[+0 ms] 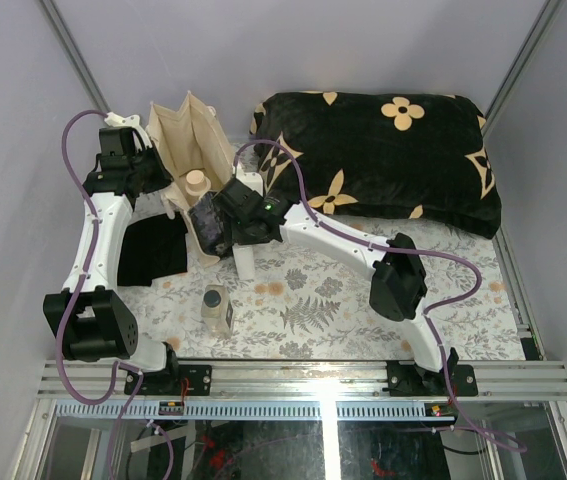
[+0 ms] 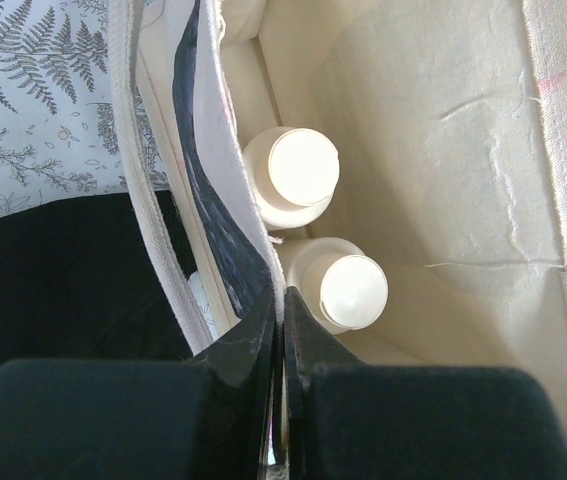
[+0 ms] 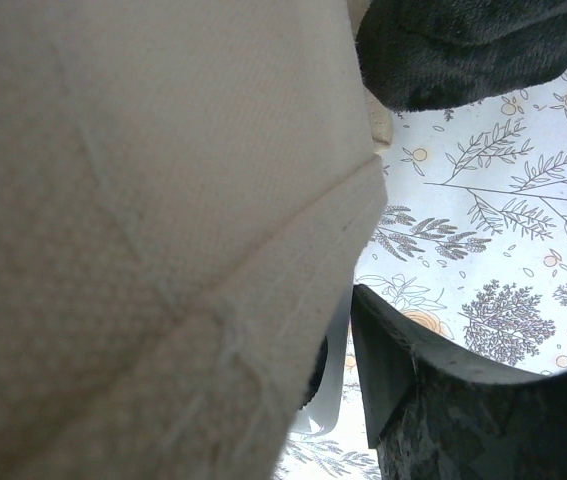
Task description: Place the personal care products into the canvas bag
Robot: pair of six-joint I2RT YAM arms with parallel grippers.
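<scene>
The cream canvas bag [image 1: 185, 140] stands open at the back left, its dark printed panel facing the front. My left gripper [image 2: 282, 300] is shut on the bag's near wall [image 2: 233, 170], holding it open. Two round beige bottles [image 2: 298, 170] [image 2: 351, 290] stand inside; one [image 1: 196, 183] also shows from above. My right gripper [image 1: 235, 240] is open around the bag's dark printed panel, above the white flat-sided bottle [image 1: 246, 263] [image 3: 335, 385]. Canvas hides its left finger; the right finger [image 3: 433, 400] is close to the canvas. The small tan bottle [image 1: 216, 310] stands on the table near the front.
A flat black cloth [image 1: 153, 250] lies left of the bag. A black cushion with tan flowers [image 1: 383, 160] fills the back right. The table has a fern-print cover [image 1: 363, 320]. Grey walls close in the sides.
</scene>
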